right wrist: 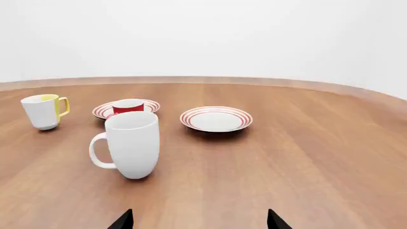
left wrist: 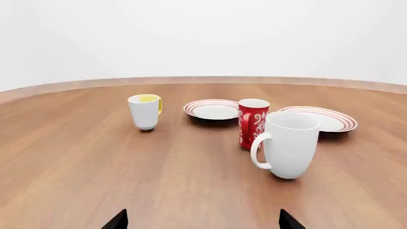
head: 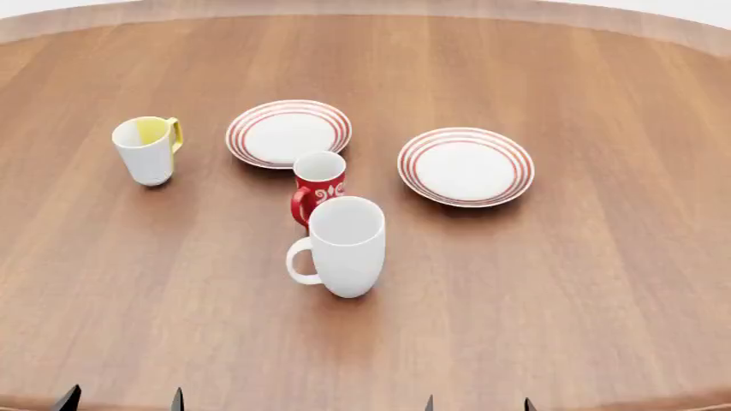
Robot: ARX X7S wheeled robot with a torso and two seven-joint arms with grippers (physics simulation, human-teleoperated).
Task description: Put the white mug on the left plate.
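White mug [head: 345, 247] stands upright on the desk [head: 571, 282], ahead of both grippers and between them, handle toward the left arm's side, nothing holding it. Left gripper [left wrist: 202, 220]: only the two fingertips show at the frame edge, set apart, nothing between them. Right gripper [right wrist: 198, 219]: same, tips apart and holding nothing. Red swirl mug [head: 318, 186] sits just beyond the white mug, very close, can't tell if touching. Left plate [head: 288, 133] lies past the red mug, farther from the grippers, bare. Second plate [head: 466, 166] lies off toward the right gripper's side, also bare. Yellow-lined mug [head: 147, 150] stands well apart on the left gripper's side. Open wood between grippers and white mug. Desk's far edge curves behind the plates.
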